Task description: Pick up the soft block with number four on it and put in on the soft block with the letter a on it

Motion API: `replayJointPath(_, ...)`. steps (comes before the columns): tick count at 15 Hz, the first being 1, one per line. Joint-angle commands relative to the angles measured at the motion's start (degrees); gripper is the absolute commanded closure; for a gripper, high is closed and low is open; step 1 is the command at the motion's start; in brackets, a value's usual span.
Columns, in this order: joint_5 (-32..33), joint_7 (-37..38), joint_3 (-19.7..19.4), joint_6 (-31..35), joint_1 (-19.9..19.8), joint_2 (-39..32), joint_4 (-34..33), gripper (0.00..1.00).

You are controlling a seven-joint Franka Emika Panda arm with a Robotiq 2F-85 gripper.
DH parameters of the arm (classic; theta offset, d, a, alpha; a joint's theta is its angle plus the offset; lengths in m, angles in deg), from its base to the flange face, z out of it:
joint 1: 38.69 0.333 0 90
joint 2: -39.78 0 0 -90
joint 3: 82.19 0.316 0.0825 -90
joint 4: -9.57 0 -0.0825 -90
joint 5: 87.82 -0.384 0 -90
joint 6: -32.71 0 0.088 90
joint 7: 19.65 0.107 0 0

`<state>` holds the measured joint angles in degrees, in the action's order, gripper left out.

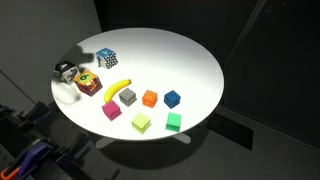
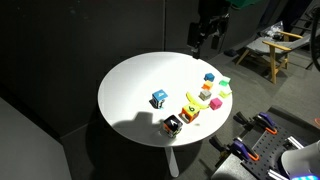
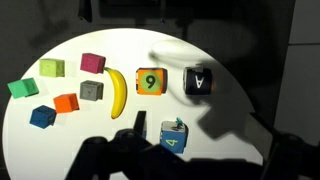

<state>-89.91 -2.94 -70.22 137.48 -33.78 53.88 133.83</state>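
The blue-and-white soft cube stands free on the round white table. It is well apart from the gripper, which hangs high above the table. In the wrist view the dark fingers at the bottom edge stand wide apart and hold nothing. As a cube it has no long axis; it sits flat, and its face with a light green 4 points toward the wrist camera. The black-and-white soft cube, showing a white A, sits near it, with a gap to the red-yellow-green soft cube marked 9. A yellow banana lies beyond that, then small plain coloured cubes.
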Motion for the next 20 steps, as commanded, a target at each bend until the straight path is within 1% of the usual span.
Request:
replayJointPath(1,0.02,-3.35,-1.71,5.41,0.39,-4.23,-1.55,0.0)
replayJointPath(6,0.08,-7.6,-3.61,14.72,0.18,-9.78,-2.17,0.0)
replayJointPath(9,0.76,-8.8,-4.42,18.99,0.12,-13.28,-2.71,0.0)
replayJointPath(16,3.59,-6.96,-5.78,25.49,0.49,-23.37,-6.19,0.0)
replayJointPath(20,2.65,-5.73,-6.49,26.52,0.76,-27.9,-8.33,0.0)
